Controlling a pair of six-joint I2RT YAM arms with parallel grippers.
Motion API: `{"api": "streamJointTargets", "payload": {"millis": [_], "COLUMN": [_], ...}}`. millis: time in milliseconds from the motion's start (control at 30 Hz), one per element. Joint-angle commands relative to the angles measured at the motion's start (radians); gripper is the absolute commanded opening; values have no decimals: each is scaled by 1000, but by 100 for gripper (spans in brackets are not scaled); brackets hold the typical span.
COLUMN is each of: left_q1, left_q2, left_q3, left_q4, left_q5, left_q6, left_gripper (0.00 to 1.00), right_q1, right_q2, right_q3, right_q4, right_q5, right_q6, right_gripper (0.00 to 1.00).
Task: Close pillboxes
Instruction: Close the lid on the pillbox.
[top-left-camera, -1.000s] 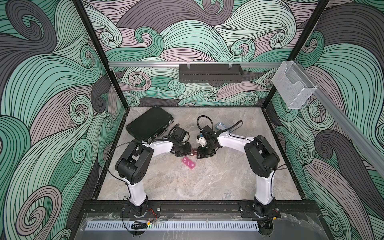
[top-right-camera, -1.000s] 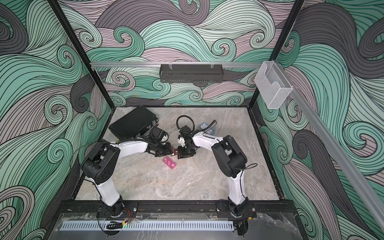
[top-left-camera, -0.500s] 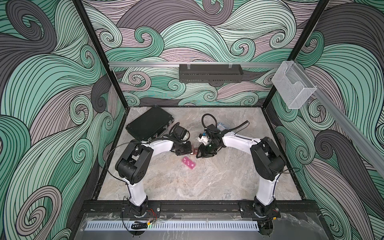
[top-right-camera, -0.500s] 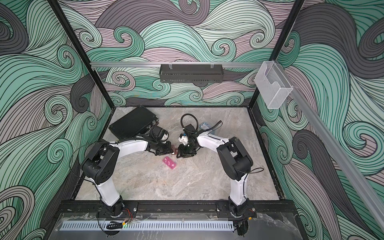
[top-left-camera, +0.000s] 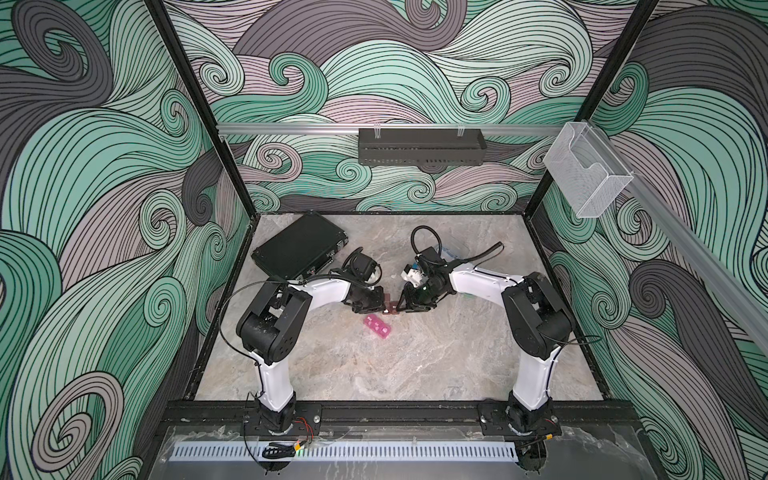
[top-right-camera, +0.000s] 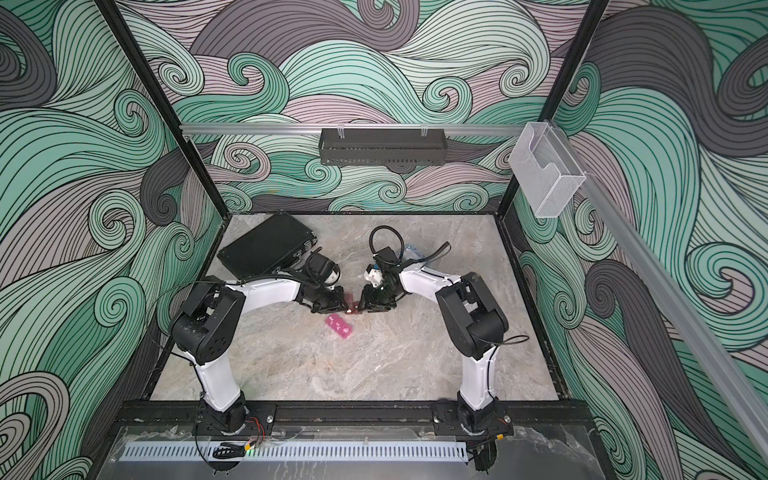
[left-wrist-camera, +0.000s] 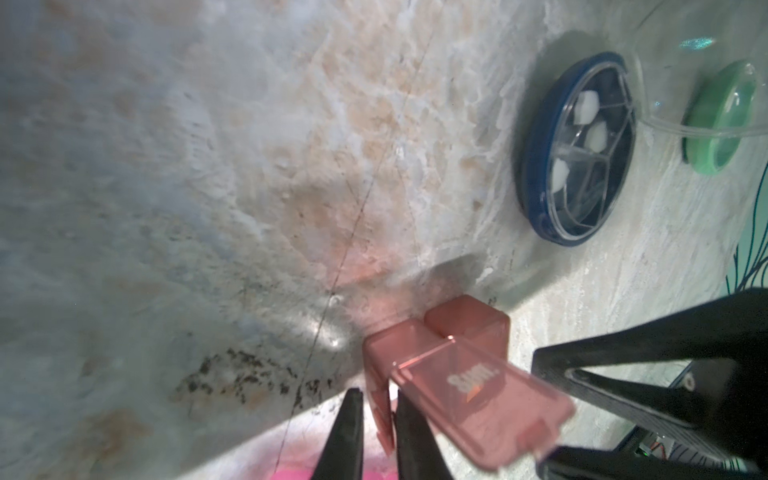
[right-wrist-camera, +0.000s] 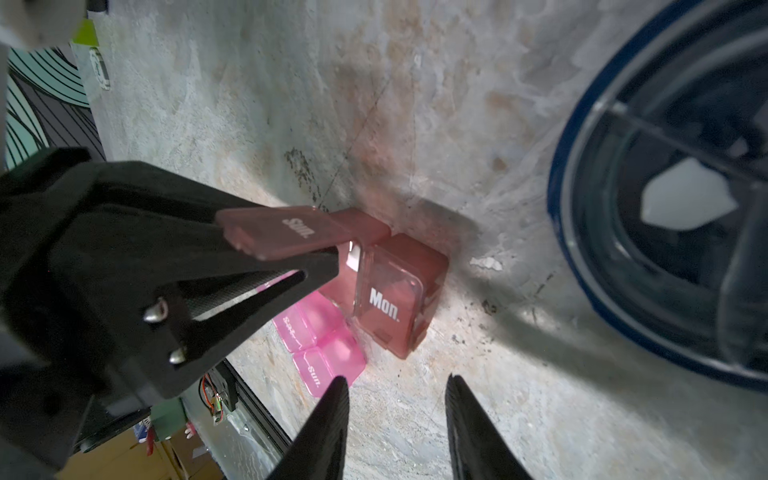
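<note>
Brown and translucent, the two-cell pillbox (top-left-camera: 390, 305) stands on the marble table (top-left-camera: 374, 374) near the middle, right between the tips of the two arms. Its "Mon." lid (right-wrist-camera: 384, 305) lies flat and shut. The "Sun." lid (right-wrist-camera: 286, 232) stands up and open, reaching out over the side of the left gripper (left-wrist-camera: 376, 392).

That gripper's fingers are only a little apart, one on each side of the open cell's side wall. The wrist view does not show whether they pinch the wall or merely straddle it. The right gripper (right-wrist-camera: 395, 380) points at the shut cell from the opposite side. Its fingers are parted with only bare table between them, short of the box and holding nothing.

Just beside the brown box, towards the front of the table, lies the pink strip pillbox (top-left-camera: 377, 327), with its lids down in the right wrist view. Beyond the brown box, on the right arm's side, sits the dark-blue round pillbox (left-wrist-camera: 532, 166), with white pieces (left-wrist-camera: 596, 137) in its compartments. The green round pillbox (left-wrist-camera: 719, 120) is just past it. In both top views these two are hidden under the right arm. A light-blue pillbox (top-left-camera: 453, 250) shows only partly behind the right wrist.

At the far left of the table the black case (top-left-camera: 297, 251) lies flat, well apart from the pillboxes
</note>
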Motion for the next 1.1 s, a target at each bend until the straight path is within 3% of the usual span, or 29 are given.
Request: {"api": "streamJointTargets", "payload": {"millis": [0,200,400,667,1067], "left_q1": [-8,-8,9,34,33], "left_q2": [-10,-127,-206,-140,-72], "left_q3": [31,12,0,27,82], "left_q4": [-40,-45,-44,33,62], "left_q5": [10,45,8,-30,-48], "left_q6": [24,83,94,11,-2], "left_gripper": [23,29,34,28,25], "right_q1": [5,6,17,30,36], "right_q2": [27,41,52,83,95], "right_q3": [27,47,65,75,77], "right_q4": [2,4,1,-3,-7], "right_q5": [42,50,44,58,80], "right_q6": [-6,-16,-19,-24,-28], "right_gripper": [41,41,40,39,37]}}
